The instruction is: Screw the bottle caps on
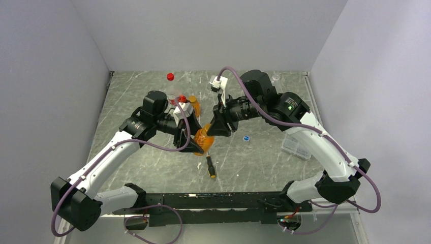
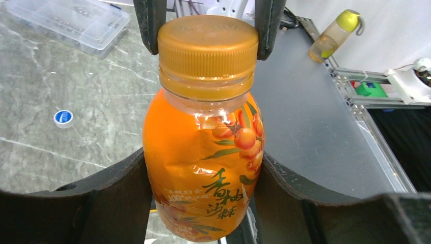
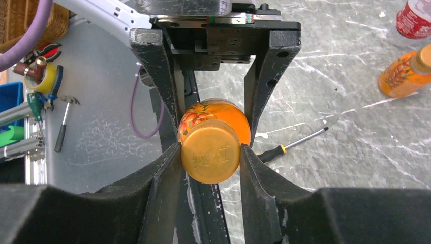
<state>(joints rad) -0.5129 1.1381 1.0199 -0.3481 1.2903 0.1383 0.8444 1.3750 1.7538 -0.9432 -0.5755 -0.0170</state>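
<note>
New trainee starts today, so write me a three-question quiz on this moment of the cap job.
1. True or false: the right gripper is shut on the orange cap.
2. Which gripper holds the orange bottle by its body? A. left gripper B. right gripper C. neither
3. Fill in: the blue cap lies loose on the ____.

Key: 1 true; 2 A; 3 table.

orange bottle (image 2: 199, 147): squat, berries drawn on it, tipped over, held by the left pincer (image 2: 203, 168)
orange cap (image 3: 210, 157): sat on that bottle's neck, squeezed by the right pincer (image 3: 210, 163)
second orange bottle (image 1: 193, 105): further back on the surface (image 1: 254, 168)
blue cap (image 1: 246, 138): white rim, lay flat, alone
red cap (image 1: 170, 77): sat on a clear bottle towards the back
</note>
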